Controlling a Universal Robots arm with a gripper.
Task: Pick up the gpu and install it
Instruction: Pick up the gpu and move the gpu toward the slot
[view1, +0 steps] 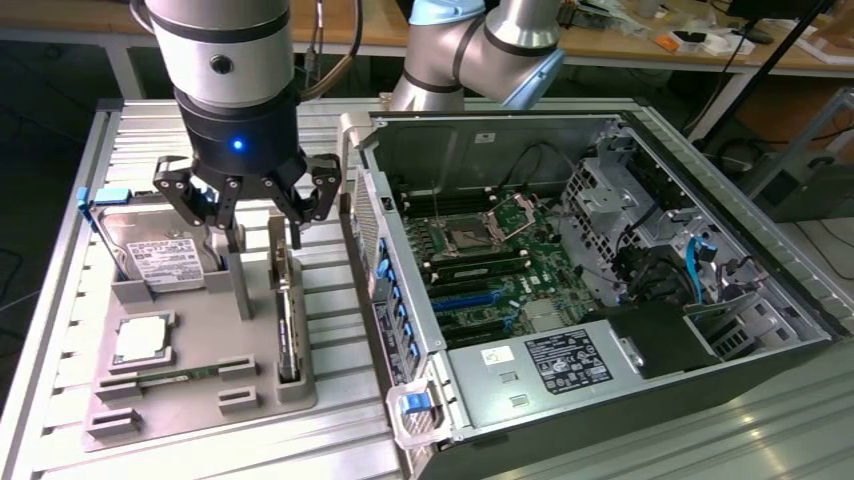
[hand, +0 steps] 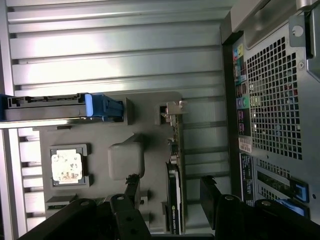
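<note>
Hovering over the grey tray (view1: 254, 350) on the table (view1: 60, 330) with the gripper (view1: 258, 228) spread wide and holding nothing. Lined up just above the far end of the gpu (view1: 284, 310), which stands on edge in its slot along the tray side nearest the open case (view1: 467, 150). Framed in the wrist view between the two fingers (hand: 132, 185). Not lifted yet, not installed. Further toward the exterior view's left on the same tray: hard drive (view1: 160, 255) upright, cpu (view1: 143, 340) lying flat.
</note>
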